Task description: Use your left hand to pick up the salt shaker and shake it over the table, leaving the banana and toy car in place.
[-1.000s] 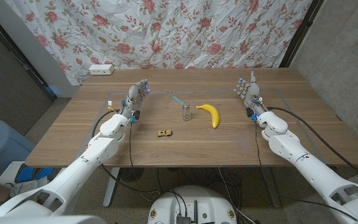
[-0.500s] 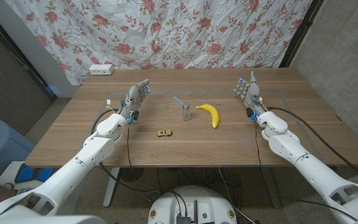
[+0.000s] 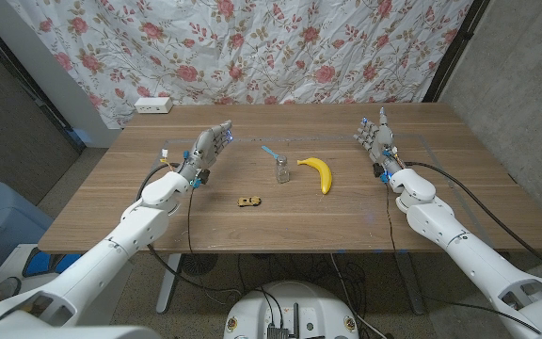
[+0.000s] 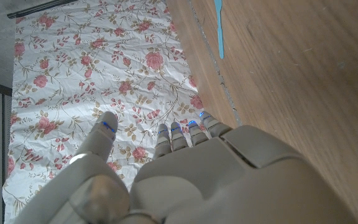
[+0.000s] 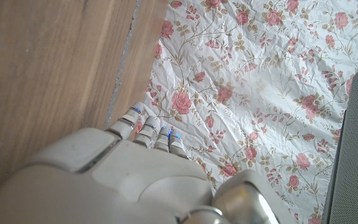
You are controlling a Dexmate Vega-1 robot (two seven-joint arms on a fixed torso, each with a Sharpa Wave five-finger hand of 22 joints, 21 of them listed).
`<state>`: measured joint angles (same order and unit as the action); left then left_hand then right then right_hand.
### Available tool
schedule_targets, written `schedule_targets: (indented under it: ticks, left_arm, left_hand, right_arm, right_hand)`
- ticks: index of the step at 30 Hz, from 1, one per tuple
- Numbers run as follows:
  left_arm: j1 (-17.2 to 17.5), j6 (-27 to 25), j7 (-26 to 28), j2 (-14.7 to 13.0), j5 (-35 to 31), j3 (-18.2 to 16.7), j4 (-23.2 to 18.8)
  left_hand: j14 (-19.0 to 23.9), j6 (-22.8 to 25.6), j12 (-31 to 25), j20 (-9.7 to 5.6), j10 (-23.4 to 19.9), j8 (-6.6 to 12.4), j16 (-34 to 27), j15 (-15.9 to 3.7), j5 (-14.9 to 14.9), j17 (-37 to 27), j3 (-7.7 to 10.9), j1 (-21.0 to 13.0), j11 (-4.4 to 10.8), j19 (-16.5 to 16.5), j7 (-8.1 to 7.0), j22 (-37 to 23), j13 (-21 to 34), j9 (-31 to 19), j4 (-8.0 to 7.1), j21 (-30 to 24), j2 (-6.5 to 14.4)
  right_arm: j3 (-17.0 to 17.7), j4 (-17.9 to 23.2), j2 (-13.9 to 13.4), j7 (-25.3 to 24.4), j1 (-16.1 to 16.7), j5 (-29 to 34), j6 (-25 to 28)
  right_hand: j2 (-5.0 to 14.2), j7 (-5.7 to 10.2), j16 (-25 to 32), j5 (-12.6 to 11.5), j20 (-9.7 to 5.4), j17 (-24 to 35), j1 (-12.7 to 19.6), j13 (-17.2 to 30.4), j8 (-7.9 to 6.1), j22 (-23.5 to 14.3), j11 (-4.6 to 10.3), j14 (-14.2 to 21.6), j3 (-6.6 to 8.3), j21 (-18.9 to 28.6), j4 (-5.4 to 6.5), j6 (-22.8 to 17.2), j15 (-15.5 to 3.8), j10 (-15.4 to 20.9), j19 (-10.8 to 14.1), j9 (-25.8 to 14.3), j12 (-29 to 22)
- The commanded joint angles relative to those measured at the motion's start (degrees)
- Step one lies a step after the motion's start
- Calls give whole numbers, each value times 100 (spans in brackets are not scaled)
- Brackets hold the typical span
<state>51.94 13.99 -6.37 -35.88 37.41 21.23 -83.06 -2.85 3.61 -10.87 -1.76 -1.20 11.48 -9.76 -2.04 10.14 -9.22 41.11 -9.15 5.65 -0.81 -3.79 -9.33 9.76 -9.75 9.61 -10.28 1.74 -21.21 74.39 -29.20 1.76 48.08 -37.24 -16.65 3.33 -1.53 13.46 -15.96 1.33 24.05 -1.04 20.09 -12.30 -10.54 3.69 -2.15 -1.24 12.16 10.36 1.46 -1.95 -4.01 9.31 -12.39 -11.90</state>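
Salt shaker (image 3: 281, 170) stands upright at the middle of the frame on the wooden table (image 3: 346, 221), with the banana (image 3: 317, 172) just to its right and the toy car (image 3: 248, 201) below and to its left. Left hand (image 3: 208, 150) hovers left of the shaker (well apart from it), fingers spread, holding nothing. Right hand (image 3: 375, 137), at centre right, is likewise open and empty, fingers (image 5: 148, 130) extended. A blue strip (image 3: 269, 153) lies above the shaker.

Salt shaker (image 3: 281, 171): small clear glass, upright mid-bench. Yellow banana (image 3: 317, 172) near it on robot's right, lying curved. Small tan toy car (image 3: 248, 201) nearer bench's front edge, on robot's left.
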Motion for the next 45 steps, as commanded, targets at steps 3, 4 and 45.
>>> schedule_targets:
  ticks: [3,4,45]
  left_arm:
    - [-28,212,-391,-231,-196,78,16]
    - [-32,217,-408,-246,-211,85,11]
    - [-55,485,-796,-817,-1214,477,-510]
  left_hand:
    - [36,-19,10,-383,-14,28,-34,-423,11,-24,26,-165,119,18,-104,-6,20,-22,104,-5,-32]
    - [45,-19,10,-375,-15,29,-37,-435,13,-25,28,-182,127,21,-113,-6,20,-23,112,-6,-42]
    - [-370,-333,39,156,80,-6,36,-288,37,-38,158,-1116,219,-842,-156,-17,27,-31,128,73,-572]
  right_arm:
    - [0,-2,0,1,-1,0,0]
    - [0,-2,0,1,-1,0,0]
    - [1,-2,7,-23,0,8,-2]
  right_hand:
    - [584,-47,24,-40,-6,28,-3,18,-21,-28,-2,-29,-7,36,32,0,-201,-36,30,-18,-40]
    - [584,-45,24,-40,-6,28,-3,18,-21,-28,-4,-30,-7,36,32,0,-201,-32,30,-18,-41]
    - [584,-49,25,-40,-8,28,-2,18,-18,-28,5,-27,-7,35,31,7,-190,-37,28,-18,-39]
